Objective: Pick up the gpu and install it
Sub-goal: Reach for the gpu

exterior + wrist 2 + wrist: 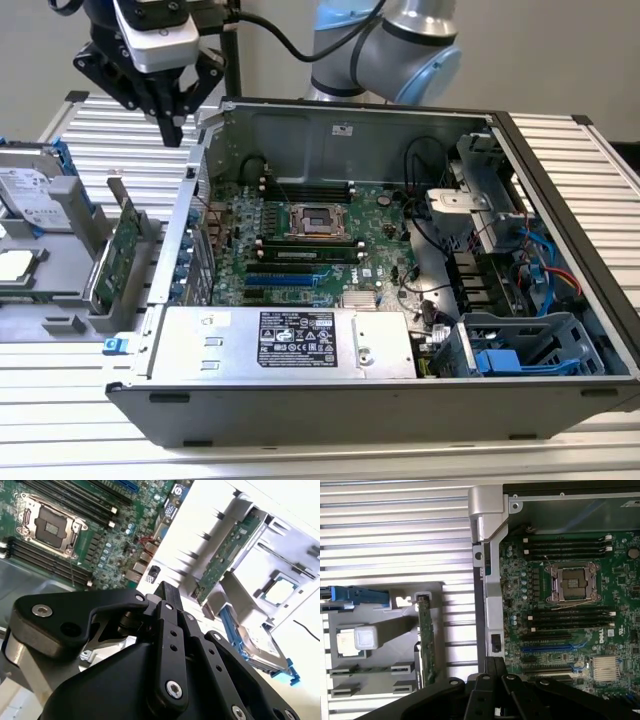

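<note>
High at the exterior view's left, over the slatted bench (pixel 590 140): the black hand (pixel 172 132), pointing down, narrow, fingers (pixel 167 592) pressed together with nothing between them. Close to the upper corner of the open computer case (pixel 560 390), just outside its side wall.

Below the hand and well apart from it: the gpu (pixel 122 250), upright on its long edge in a slot of a grey holder (pixel 50 302) on the bench, green board face turned to the exterior view's right, untouched, not yet lifted. Seen edge-on in the first wrist view, a thin green strip between grey posts, just beside the case wall.

Farther to the exterior view's left in the same holder: a silver hard drive (pixel 30 185) in a blue frame, and a square processor chip (pixel 15 265) lying flat.

Inside the case: a large green motherboard (pixel 375 215) lying flat, with a processor socket (pixel 318 220) near its middle, dark memory sticks (pixel 305 250) beside it, black and blue expansion slots (pixel 285 285) nearer the camera. Along the near wall, a silver power supply (pixel 285 340).
</note>
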Controlling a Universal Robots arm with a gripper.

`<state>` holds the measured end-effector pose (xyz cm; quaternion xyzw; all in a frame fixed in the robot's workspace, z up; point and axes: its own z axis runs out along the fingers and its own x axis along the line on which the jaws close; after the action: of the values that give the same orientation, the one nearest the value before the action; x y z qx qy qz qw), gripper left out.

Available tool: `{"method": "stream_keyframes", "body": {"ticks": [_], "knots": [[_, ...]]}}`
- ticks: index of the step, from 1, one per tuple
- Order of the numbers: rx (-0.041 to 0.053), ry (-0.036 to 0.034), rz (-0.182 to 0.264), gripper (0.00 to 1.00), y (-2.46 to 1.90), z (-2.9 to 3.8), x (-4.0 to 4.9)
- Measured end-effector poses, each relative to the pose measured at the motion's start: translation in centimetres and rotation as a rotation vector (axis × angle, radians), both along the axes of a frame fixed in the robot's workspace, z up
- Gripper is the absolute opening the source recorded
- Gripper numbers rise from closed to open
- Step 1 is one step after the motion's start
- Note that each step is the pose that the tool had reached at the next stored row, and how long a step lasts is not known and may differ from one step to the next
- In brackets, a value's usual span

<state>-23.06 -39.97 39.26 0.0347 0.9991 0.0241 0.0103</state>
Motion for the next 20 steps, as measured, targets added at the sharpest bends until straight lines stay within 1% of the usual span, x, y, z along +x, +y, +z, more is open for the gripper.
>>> {"method": "stream_keyframes", "body": {"ticks": [20], "knots": [[0.0001,-0.0001,0.000,0.00,-0.04,0.00,-2.36]]}}
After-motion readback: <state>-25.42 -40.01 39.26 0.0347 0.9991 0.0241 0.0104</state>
